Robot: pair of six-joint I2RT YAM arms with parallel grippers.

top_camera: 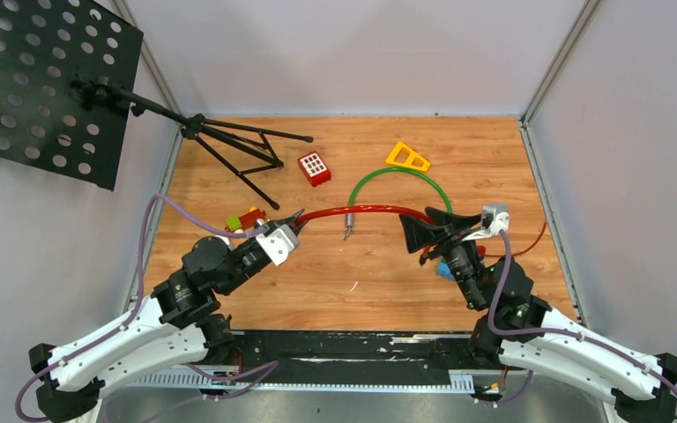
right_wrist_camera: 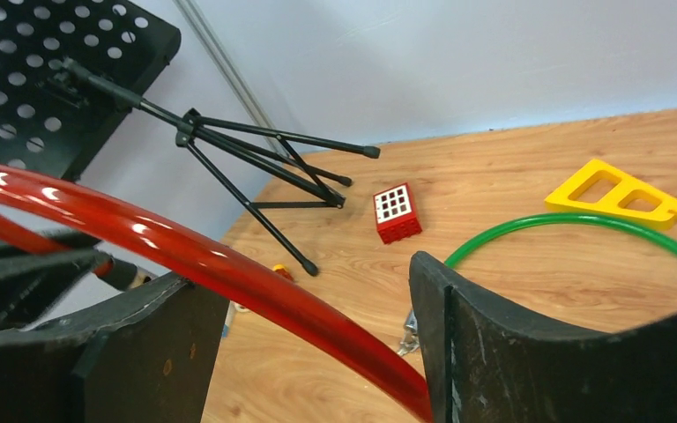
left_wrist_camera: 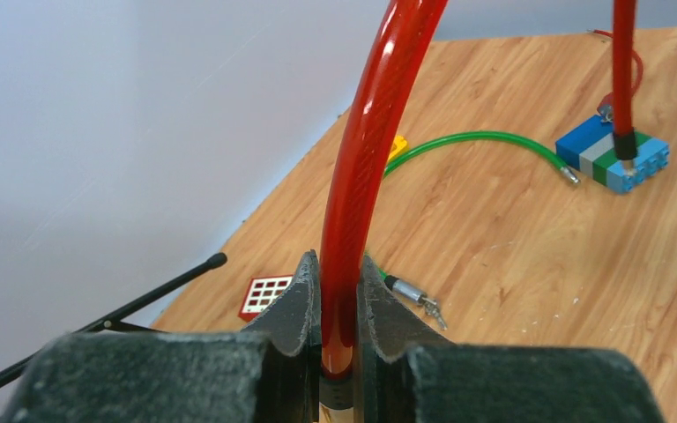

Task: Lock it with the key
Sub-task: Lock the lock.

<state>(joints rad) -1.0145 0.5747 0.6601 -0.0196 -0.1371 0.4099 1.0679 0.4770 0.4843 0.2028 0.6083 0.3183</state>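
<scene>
A red cable lock (top_camera: 353, 210) arcs above the table between my two grippers. My left gripper (top_camera: 293, 218) is shut on one end of it; in the left wrist view the red cable (left_wrist_camera: 366, 150) rises from between the closed jaws (left_wrist_camera: 338, 264). My right gripper (top_camera: 416, 234) stands open around the other part: the cable (right_wrist_camera: 141, 229) crosses the gap (right_wrist_camera: 304, 273) and rests against the right finger (right_wrist_camera: 458, 335). Small silver keys (top_camera: 347, 233) (left_wrist_camera: 432, 308) (right_wrist_camera: 405, 333) hang from the metal end of a green cable (top_camera: 397, 173) lying on the wood.
A black music stand (top_camera: 48, 84) with tripod legs (top_camera: 247, 150) stands at the back left. A red grid block (top_camera: 314, 167) and a yellow triangle (top_camera: 407, 157) lie at the back. Toy bricks (top_camera: 247, 218) sit by the left gripper. A blue-green brick (left_wrist_camera: 613, 154) lies under the right arm.
</scene>
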